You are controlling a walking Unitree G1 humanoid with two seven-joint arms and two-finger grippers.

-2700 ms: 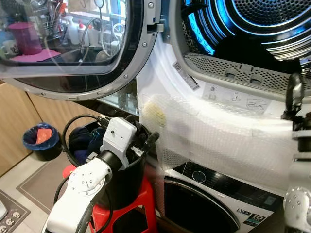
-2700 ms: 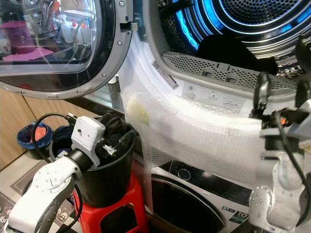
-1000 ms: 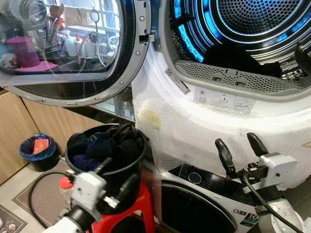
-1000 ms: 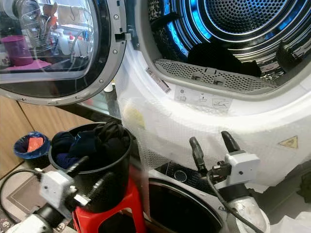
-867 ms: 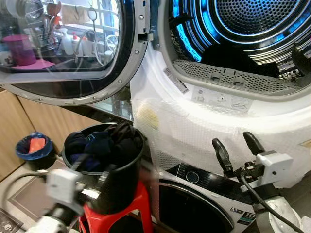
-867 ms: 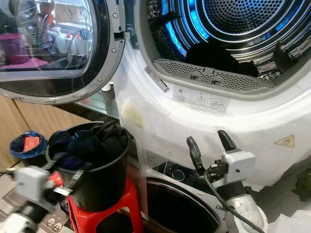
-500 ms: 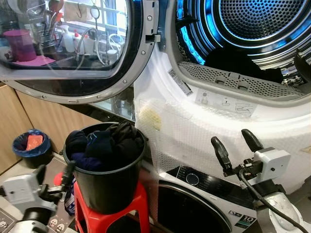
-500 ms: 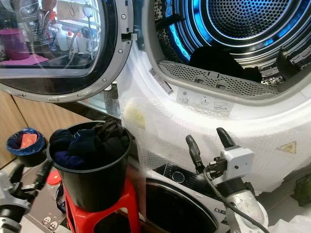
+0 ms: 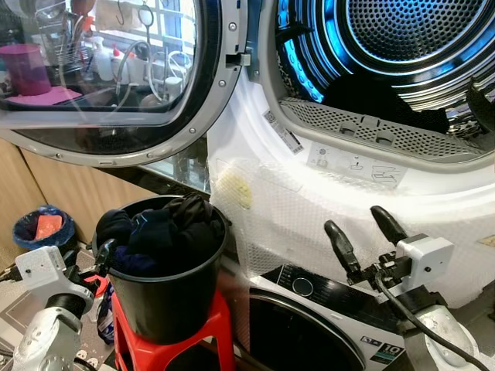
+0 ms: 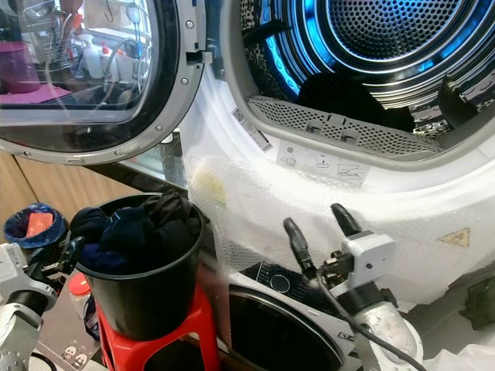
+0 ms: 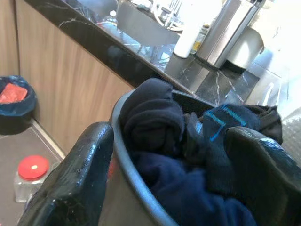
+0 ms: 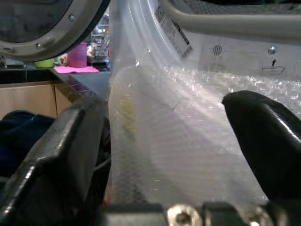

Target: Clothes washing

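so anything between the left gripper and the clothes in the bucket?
Only the bucket's own rim. The left gripper sits at the bucket's outer side, jaws open astride the rim; the clothes are heaped just past it. Nothing else visible intervenes.

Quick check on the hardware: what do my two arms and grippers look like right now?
Both arms are silver-white. The right gripper has two long, rounded black fingers on a white box-shaped wrist block, with a black cable looping down the forearm. The left gripper has a similar white block and black fingers.

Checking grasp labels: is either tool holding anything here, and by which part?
Nothing held. Left tool open beside the bucket rim; right tool open, empty.
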